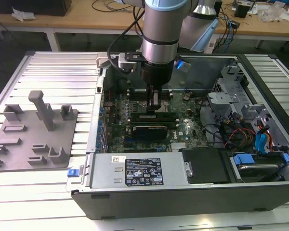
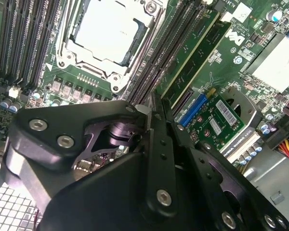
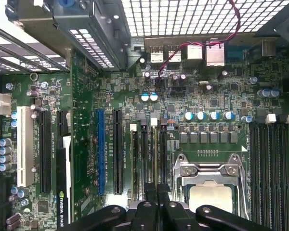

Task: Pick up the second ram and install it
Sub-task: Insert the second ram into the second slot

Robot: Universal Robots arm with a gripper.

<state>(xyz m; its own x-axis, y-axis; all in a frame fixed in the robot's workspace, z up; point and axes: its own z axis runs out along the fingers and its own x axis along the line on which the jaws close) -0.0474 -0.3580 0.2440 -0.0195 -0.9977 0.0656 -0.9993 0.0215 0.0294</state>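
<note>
Slatted metal table [image 1: 62, 67], open PC case [image 1: 192, 199] lying on it, gray fixture plate [image 1: 19, 149] off to exterior view's left. Your gripper [image 1: 154, 102] is down inside case over motherboard [image 3: 197, 91]. Fingers [image 2: 159, 144] squeezed together, can't tell if anything's pinched between them. Green ram stick [image 1: 151, 116] stands upright in black slot next to processor socket [image 2: 106, 33], just beside your fingertips. Touching or not, can't tell.

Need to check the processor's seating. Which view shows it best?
The second wrist view: the processor lies nearly whole and close. The first wrist view catches part of it; in the exterior view the arm stands before it.
</note>
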